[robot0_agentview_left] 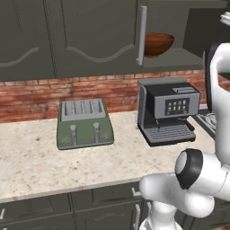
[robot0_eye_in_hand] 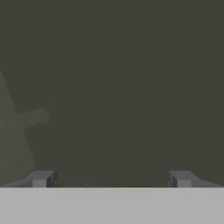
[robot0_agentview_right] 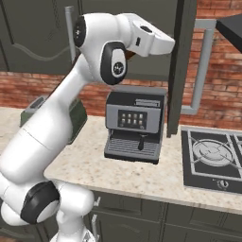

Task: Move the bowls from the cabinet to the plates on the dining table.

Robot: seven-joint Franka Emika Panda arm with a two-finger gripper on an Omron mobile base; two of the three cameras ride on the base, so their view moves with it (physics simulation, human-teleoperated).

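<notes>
White arm [robot0_agentview_left: 197, 179] segments with one dark joint stand nearest in the left base view, at the lower right. Behind them lies one beige speckled counter [robot0_agentview_left: 36, 161] of stone. On it stand one green toaster [robot0_agentview_left: 84, 123], with four slots and two levers, and one grey coffee machine [robot0_agentview_left: 168, 112] of boxy shape. Behind them runs a red brick wall. Above hangs the dark cabinet [robot0_agentview_left: 67, 36] with arched panels; one door stands open, with a long silver handle [robot0_agentview_left: 142, 36]. On the shelf inside sits one glossy reddish-brown bowl [robot0_agentview_left: 158, 44], round, and the handle and door edge cut off its left part.

From the right base view, the arm reaches up toward the cabinet, and it hides the bowl there. I count one coffee machine, one toaster that is mostly covered by the arm, and one black stove [robot0_agentview_right: 212, 160] cut off at the right edge.

At the hand view, the gripper [robot0_eye_in_hand: 111, 178] has two grey fingertips [robot0_eye_in_hand: 41, 178] standing wide apart, with nothing between them. They face a plain dark surface with soft shadows; what it is I cannot tell.
</notes>
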